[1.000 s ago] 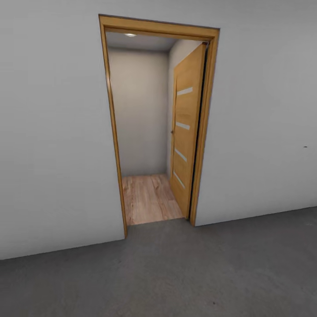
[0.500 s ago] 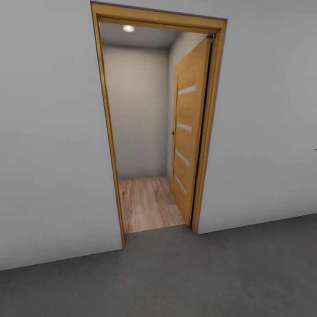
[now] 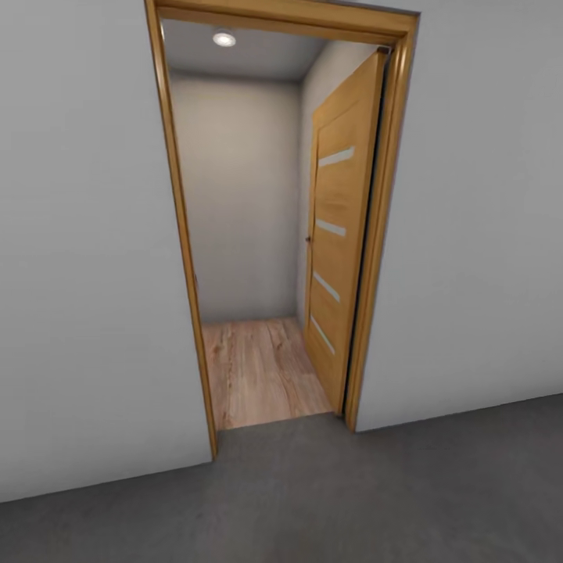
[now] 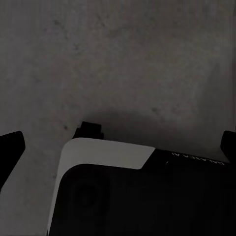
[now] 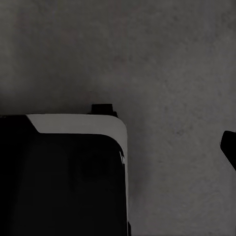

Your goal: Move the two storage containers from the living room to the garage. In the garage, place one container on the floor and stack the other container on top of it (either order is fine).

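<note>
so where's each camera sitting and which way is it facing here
Head view: on the robot's head, facing an open doorway in a white wall, with the door swung inward, wood planks beyond and grey floor in front.
Left wrist view: on the left arm, aimed down at the floor; dark fingertips and the robot's base show.
Right wrist view: on the right arm, also aimed down; the base shows.
All three share the grey floor.
</note>
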Robot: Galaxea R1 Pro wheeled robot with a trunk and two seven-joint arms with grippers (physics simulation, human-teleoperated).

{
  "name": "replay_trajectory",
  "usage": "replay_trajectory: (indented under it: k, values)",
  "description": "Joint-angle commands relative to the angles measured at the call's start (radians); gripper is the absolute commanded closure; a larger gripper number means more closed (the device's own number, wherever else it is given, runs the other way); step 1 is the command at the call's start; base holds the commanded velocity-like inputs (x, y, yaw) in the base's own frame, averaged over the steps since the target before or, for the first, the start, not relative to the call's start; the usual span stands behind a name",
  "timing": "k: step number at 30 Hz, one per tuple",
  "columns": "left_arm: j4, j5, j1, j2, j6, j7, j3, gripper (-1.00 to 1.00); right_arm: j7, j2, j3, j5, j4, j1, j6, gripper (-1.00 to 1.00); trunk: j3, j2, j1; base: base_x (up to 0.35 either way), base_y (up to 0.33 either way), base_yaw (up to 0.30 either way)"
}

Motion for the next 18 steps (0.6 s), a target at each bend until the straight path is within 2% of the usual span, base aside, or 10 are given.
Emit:
replay_trajectory:
  k: [1, 6, 18]
  values:
    - [0.0, 0.007, -0.001, 0.0, 0.002, -0.003, 0.002, -1.0, -0.001, 0.004, 0.008, -0.01, 0.002, -0.001, -0.006, -1.0, -0.001, -0.001, 0.001, 0.325, 0.0, 0.0]
    - [0.0, 0.006, -0.001, -0.001, 0.002, -0.003, 0.002, -1.0, -0.001, 0.012, 0.007, -0.01, 0.0, -0.002, -0.006, -1.0, -0.001, -0.001, 0.001, 0.325, 0.0, 0.0]
    - [0.0, 0.006, -0.001, -0.001, 0.001, -0.003, 0.002, -1.0, -0.001, 0.014, 0.009, -0.008, 0.0, -0.001, -0.007, -1.0, -0.001, -0.001, 0.001, 0.325, 0.0, 0.0]
